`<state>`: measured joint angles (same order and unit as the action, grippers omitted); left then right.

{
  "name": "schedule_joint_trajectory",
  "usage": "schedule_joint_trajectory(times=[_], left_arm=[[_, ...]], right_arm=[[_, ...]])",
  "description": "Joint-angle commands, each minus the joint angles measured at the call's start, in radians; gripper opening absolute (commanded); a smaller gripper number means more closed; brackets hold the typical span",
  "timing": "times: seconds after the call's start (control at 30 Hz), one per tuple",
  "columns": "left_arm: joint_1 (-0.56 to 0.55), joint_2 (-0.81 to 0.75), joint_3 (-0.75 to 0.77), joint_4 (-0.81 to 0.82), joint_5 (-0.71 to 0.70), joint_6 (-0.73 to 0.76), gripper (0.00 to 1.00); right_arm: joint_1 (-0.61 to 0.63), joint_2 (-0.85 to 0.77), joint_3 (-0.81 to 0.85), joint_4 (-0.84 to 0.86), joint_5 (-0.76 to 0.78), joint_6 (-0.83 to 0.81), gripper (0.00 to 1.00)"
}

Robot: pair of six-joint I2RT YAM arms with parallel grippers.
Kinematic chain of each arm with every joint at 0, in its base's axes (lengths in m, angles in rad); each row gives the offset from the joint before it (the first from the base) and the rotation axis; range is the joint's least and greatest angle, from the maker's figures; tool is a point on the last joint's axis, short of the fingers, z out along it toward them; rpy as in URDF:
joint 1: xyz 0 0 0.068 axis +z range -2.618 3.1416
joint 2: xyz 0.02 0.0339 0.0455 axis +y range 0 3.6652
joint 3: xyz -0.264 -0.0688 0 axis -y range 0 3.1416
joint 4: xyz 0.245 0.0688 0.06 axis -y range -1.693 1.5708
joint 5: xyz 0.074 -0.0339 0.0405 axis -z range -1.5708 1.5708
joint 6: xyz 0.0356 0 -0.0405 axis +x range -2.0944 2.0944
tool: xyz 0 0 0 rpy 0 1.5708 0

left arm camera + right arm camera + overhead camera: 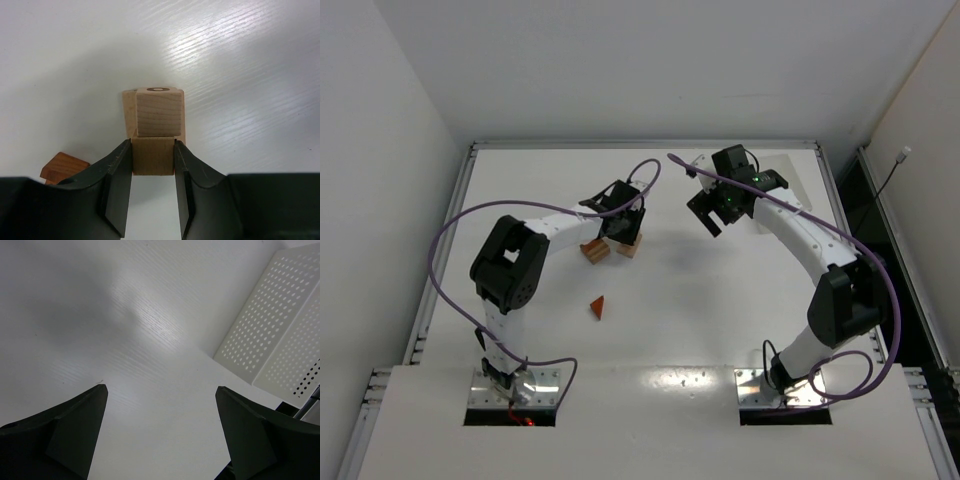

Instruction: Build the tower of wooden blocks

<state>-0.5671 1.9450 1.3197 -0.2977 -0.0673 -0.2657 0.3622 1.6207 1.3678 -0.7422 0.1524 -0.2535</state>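
Left tool [152, 150] gripping block [153, 161], right tool [161, 389] spread

We counted one reddish-brown wedge [598, 308], one reddish-brown block [595, 251], three pale blocks [157, 112], one perforated white bin [270, 330], and two grippers: left gripper [152, 150], right gripper [161, 388].

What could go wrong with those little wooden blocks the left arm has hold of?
1. The left gripper is shut on a pale block that seems to touch a second pale block. A crooked lift or release could knock that one askew.
2. A reddish-brown block lies close beside one finger, so a sideways move might bump it.
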Motion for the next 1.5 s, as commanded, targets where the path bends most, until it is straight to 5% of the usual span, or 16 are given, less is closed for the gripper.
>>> schedule_joint_trajectory(times=[0.0, 0.1, 0.3, 0.5, 0.57, 0.8, 0.9, 0.93, 0.97, 1.0, 1.07, 1.27, 1.47], left_arm=[[0.010, 0.008, -0.022, -0.032, 0.026, -0.027, 0.18], [0.010, -0.017, -0.047, -0.021, 0.017, -0.027, 0.40], [0.010, -0.090, -0.111, -0.021, 0.015, -0.036, 0.59], [0.001, -0.236, -0.163, -0.003, -0.011, -0.047, 0.67], [0.001, -0.306, -0.154, -0.003, -0.023, -0.047, 0.80], [0.024, -0.414, -0.022, -0.073, -0.020, -0.039, 0.74], [0.079, -0.437, 0.002, -0.113, 0.010, -0.055, 0.57], [0.116, -0.437, 0.016, -0.122, 0.011, -0.064, 0.43], [0.133, -0.446, 0.025, -0.135, 0.011, -0.064, 0.37], [0.172, -0.446, 0.038, -0.155, 0.030, -0.055, 0.23], [0.220, -0.446, 0.047, -0.184, 0.052, -0.055, 0.14], [0.387, -0.446, 0.056, -0.202, 0.210, -0.007, 0.19], [0.481, -0.446, 0.003, -0.193, 0.380, 0.019, 0.43]], right_arm=[[-0.003, 0.007, 0.022, 0.001, -0.011, 0.011, 0.87], [-0.003, 0.007, 0.022, 0.001, -0.011, 0.011, 0.87], [-0.003, 0.007, 0.031, 0.001, -0.011, 0.011, 0.87], [-0.003, 0.027, 0.077, 0.023, 0.007, 0.031, 0.87], [-0.003, 0.068, 0.103, 0.032, 0.016, 0.040, 0.87], [-0.003, 0.227, 0.273, 0.041, -0.019, 0.051, 0.81], [0.006, 0.319, 0.379, 0.041, -0.043, 0.051, 0.51], [0.006, 0.390, 0.413, 0.041, -0.074, 0.051, 0.42], [0.006, 0.424, 0.475, 0.041, -0.074, 0.051, 0.21], [0.006, 0.483, 0.505, 0.032, -0.098, 0.062, 0.12], [0.015, 0.528, 0.566, 0.020, -0.125, 0.062, 0.02], [0.024, 0.610, 0.602, 0.023, -0.276, -0.024, 0.00], [0.043, 0.631, 0.579, 0.046, -0.356, -0.101, 0.06]])
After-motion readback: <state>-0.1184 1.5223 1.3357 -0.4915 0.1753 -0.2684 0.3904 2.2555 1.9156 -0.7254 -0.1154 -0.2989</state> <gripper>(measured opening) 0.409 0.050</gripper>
